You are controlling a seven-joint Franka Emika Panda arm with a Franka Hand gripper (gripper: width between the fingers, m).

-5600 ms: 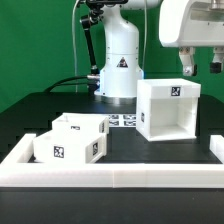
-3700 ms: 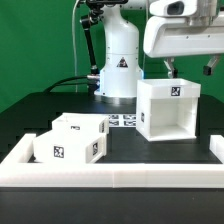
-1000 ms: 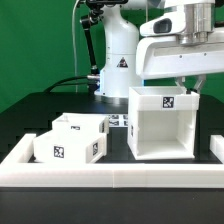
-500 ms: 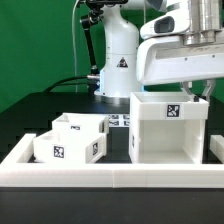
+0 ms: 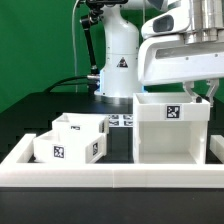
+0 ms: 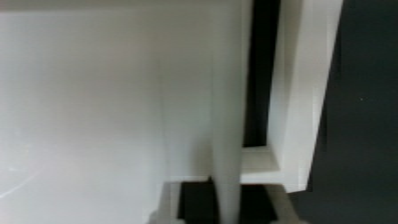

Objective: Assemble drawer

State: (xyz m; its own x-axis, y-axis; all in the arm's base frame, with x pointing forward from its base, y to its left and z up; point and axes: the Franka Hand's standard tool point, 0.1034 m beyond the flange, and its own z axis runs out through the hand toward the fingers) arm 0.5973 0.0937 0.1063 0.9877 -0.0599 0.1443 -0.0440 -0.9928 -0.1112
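The drawer's large cube-shaped housing (image 5: pixel 170 132) stands on the black table at the exterior view's right, close to the front white wall, its open side facing the camera. My gripper (image 5: pixel 186 91) is over its top right edge. In the wrist view a thin white wall of the housing (image 6: pixel 107 100) runs between my two dark fingers, and my gripper (image 6: pixel 222 205) is shut on it. The two smaller box trays (image 5: pixel 70 142) sit one behind the other at the exterior view's left, apart from the housing.
A long low white wall (image 5: pixel 110 174) edges the table's front and sides. The marker board (image 5: pixel 122 120) lies between the trays and the housing, in front of the robot's base (image 5: pixel 118 70). A green backdrop stands behind.
My gripper came down onto the housing and closed on its wall. The housing has since slid toward the front wall with the gripper, only slightly in the last half second.
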